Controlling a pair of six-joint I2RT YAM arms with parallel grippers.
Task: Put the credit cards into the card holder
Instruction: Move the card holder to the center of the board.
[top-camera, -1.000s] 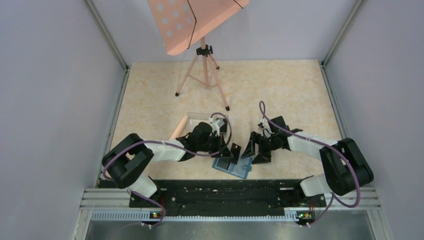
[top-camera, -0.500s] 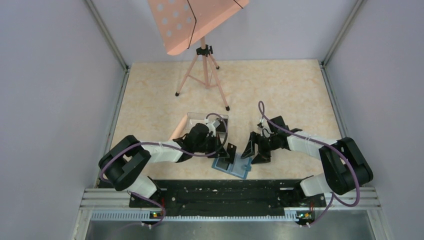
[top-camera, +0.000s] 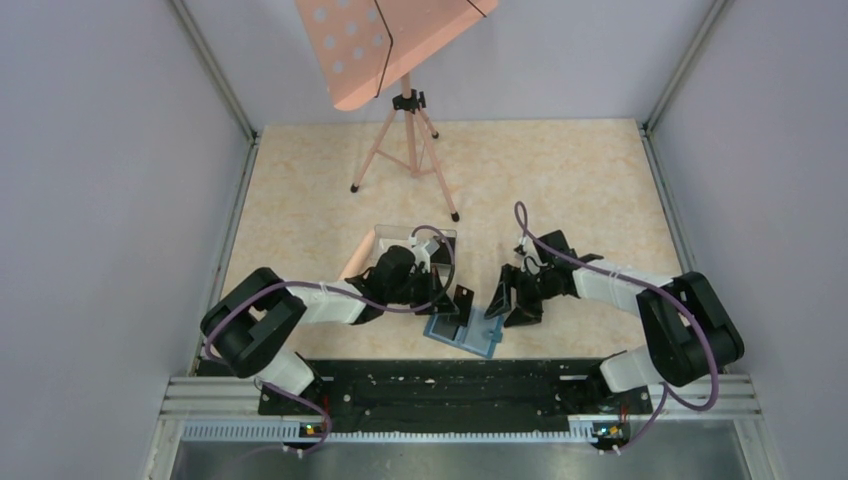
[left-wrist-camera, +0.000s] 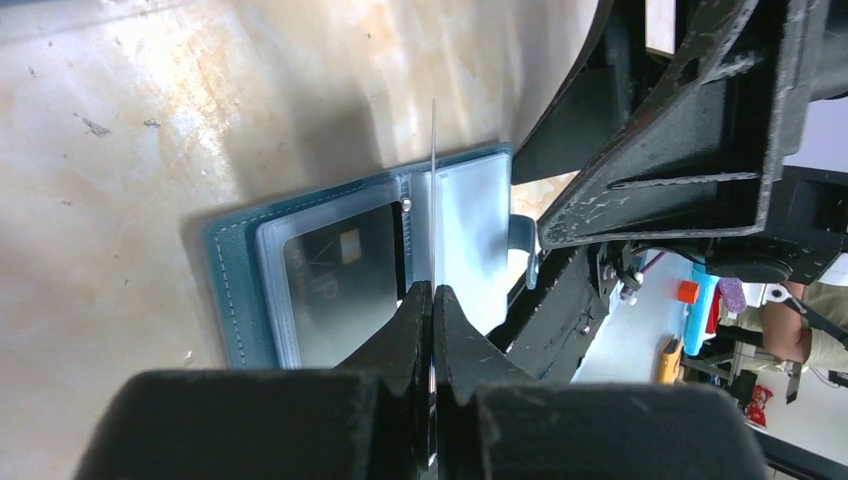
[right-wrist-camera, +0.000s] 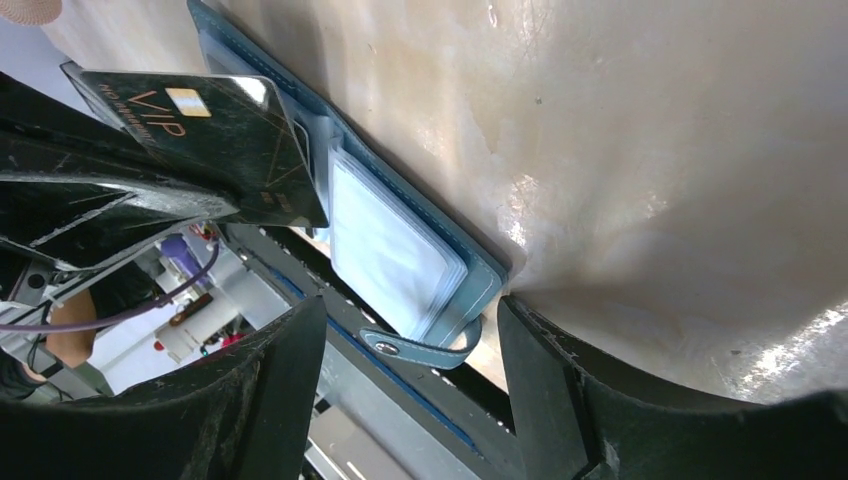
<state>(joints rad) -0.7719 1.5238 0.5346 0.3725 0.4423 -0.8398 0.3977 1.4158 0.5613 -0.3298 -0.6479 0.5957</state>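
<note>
Credit card (right-wrist-camera: 210, 130), clenched in the left gripper (left-wrist-camera: 432, 295), is held edge-on, long axis pointing toward the central fold of the open card holder (top-camera: 470, 338) near the table's (top-camera: 560, 180) near edge. The right gripper (right-wrist-camera: 410, 300) is released, straddling the snap tab (right-wrist-camera: 420, 350).

The left arm (top-camera: 330, 303) hides most of the clear box (top-camera: 388, 238).

The card holder (left-wrist-camera: 232, 262) is teal-blue with pale stitching, its inner pockets (right-wrist-camera: 390, 250) a lighter milky blue, its snap tab (right-wrist-camera: 430, 350) teal with a light stud. The credit card (right-wrist-camera: 215, 120) over it is black with gold "VIP" lettering and a gold chip. Under the card holder the table top (top-camera: 560, 190) is cream with tan marbling; beyond it the music stand (top-camera: 390, 45) is salmon pink, dotted with holes.
</note>
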